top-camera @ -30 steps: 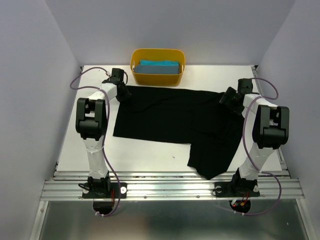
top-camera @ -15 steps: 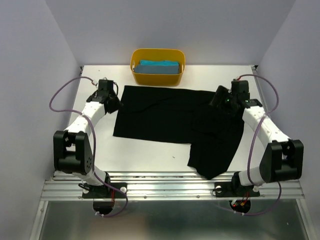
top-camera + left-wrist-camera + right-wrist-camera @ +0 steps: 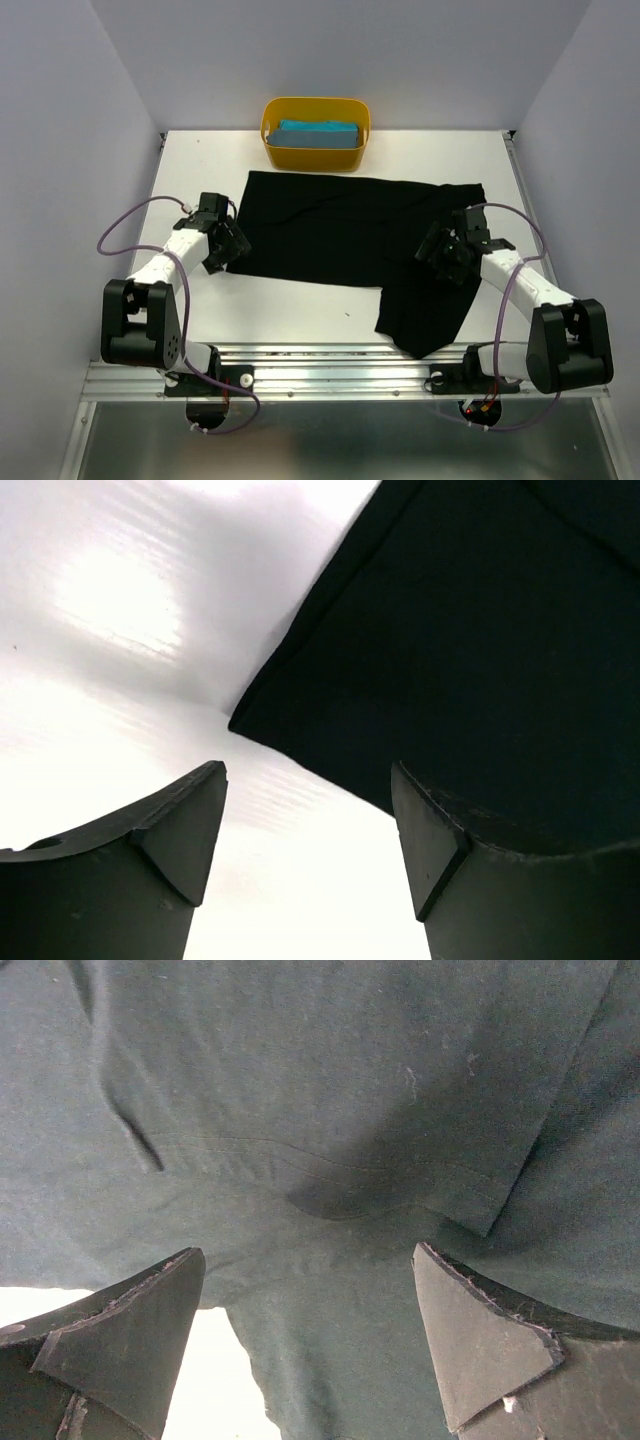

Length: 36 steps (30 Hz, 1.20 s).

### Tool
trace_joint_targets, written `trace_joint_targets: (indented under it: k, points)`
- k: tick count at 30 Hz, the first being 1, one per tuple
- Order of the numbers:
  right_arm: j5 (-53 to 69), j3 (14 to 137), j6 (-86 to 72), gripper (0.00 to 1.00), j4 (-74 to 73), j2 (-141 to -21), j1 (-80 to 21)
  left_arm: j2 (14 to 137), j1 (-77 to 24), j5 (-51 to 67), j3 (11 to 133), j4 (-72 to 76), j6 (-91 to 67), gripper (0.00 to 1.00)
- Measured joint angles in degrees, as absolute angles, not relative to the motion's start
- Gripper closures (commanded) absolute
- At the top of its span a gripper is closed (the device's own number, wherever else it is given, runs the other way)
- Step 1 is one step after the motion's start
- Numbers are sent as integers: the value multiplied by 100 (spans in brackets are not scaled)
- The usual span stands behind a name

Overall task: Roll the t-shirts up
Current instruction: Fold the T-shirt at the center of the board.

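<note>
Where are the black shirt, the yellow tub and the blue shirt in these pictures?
black t-shirt (image 3: 330, 225), top view, flat middle of the spread cloth.
yellow tub (image 3: 315, 160), top view, its near outer wall.
teal t-shirt (image 3: 318, 135), top view, folded upper surface inside the tub.

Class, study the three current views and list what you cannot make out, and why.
- Teal t-shirt: top view, the yellow tub walls hide all but its upper face; folded or rolled is unclear.
- Black t-shirt: left wrist view shows one corner only; the frame edges cut off the rest.
- Right pincer: top view, dark against dark cloth, too small to tell whether it touches.
</note>
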State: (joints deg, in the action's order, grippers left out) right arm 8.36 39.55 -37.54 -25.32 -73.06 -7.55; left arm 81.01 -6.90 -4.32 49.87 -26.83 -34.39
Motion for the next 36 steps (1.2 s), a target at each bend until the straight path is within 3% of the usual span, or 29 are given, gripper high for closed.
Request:
trace_joint_targets:
  k: [6,10,12,15,16,27,36]
  points:
    - [770,4130,-3750,3,-2637,-7273,-755,8103,-690,-436,4574,-2681,-3756,26]
    - [666,4333,-3734,0,-2823,-7234,-755,8176,-690,-355,4449,-2589,-3896,32]
    - [657,4427,-3734,0,-2998,-7205,-755,8270,-690,-303,4449,-2425,-3931,47]
    - [668,4528,-3734,0,-3354,-7148,-790,8497,-690,-244,4449,-2198,-3927,90]
    - [663,4536,-3734,0,-3487,-7111,-803,8530,-685,-222,4466,-2141,-3909,100]
    - [220,4668,-4075,1,-5105,-6322,-1293,8656,-674,-104,4517,-1817,-3778,100]
    - [-257,4779,-4495,1,-5343,-6250,-1435,8656,-674,-217,4571,-1828,-3634,100]
